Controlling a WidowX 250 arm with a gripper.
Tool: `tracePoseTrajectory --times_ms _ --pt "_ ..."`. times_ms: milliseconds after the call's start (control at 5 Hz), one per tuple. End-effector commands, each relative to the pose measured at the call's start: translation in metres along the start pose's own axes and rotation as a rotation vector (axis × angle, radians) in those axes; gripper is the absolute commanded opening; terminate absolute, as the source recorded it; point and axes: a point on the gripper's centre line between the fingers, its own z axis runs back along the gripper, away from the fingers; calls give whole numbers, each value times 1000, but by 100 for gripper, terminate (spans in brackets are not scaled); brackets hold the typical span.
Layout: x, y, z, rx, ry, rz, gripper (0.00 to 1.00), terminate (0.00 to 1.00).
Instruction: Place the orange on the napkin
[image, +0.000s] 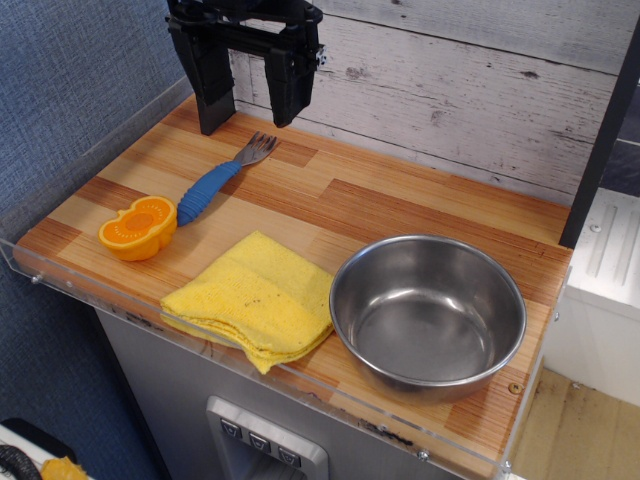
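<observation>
Nothing of the task is looking done yet: you are starting from scratch. Your gripper (246, 105) is hanging at the back of the counter (400, 205), around eleven o'clock from the table's middle, with its two black fingers (213, 95) standing wide apart and carrying nothing. The orange (139, 227) is sitting cut face up near the left edge, at about nine o'clock, resting on the wood and well apart from the gripper. The napkin (255, 298) is lying folded toward the front, at roughly six o'clock, bare on top, with the orange just off its upper left corner and not touching it. A blue-handled fork (222, 180) is lying between the gripper and the orange, its handle end coming close beside the fruit, so you are probably needing to come down clear of it. A steel bowl (428, 316) is sitting at four o'clock, its rim right beside the napkin's right edge. What is remaining for you, as I am judging it: reaching the orange, closing on it, lifting, carrying it a short way toward five o'clock and setting it on the cloth
</observation>
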Motion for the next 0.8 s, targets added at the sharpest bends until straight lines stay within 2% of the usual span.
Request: tracePoseTrajectory --times_ms 0,200,400,600 --pt "0 0 0 0 0 0 100 0" --pt "-3 31 19 -9 -43 76 100 0" --pt "-22 65 25 20 -47 123 100 0" --pt "-53 96 15 50 -70 136 100 0"
